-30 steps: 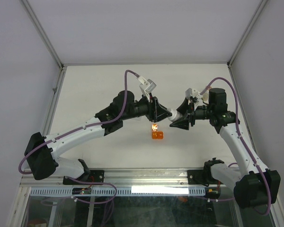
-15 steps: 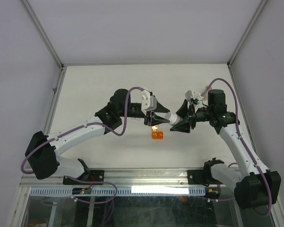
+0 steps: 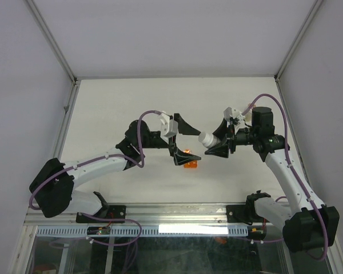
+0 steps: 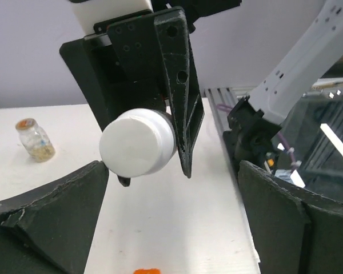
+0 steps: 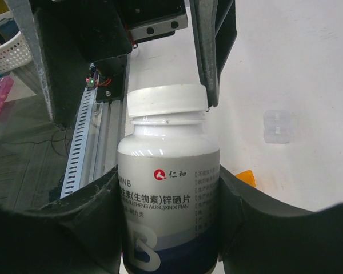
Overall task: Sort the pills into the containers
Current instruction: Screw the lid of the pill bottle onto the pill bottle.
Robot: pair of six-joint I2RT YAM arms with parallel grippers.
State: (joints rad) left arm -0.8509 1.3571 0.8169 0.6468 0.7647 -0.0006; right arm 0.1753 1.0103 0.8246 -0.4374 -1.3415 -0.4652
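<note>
From where I stand, the right tool (image 3: 216,140) is clenched round the body of the white bottle (image 5: 168,188), holding it level above the tabletop (image 3: 114,108) with its cap (image 4: 138,149) pointed straight at the other arm. I would say that is to offer the cap for unscrewing, one arm bracing while the other twists. The left tool (image 3: 190,142) stands spread wide and grasps nothing, one finger on either side of the cap's line and clear of it, as if lined up to close on the cap. The cap is on, so nothing can go in or out of that bottle yet. Directly under the bottle's cap end an orange pill box sits on the tabletop, perhaps placed to catch what is poured. The only pills (image 4: 39,152) I can make out lie as tan bits in the bottom of a clear vial (image 4: 34,140), upright on the tabletop and well away from the bottle. From overhead I cannot pick it out.
</note>
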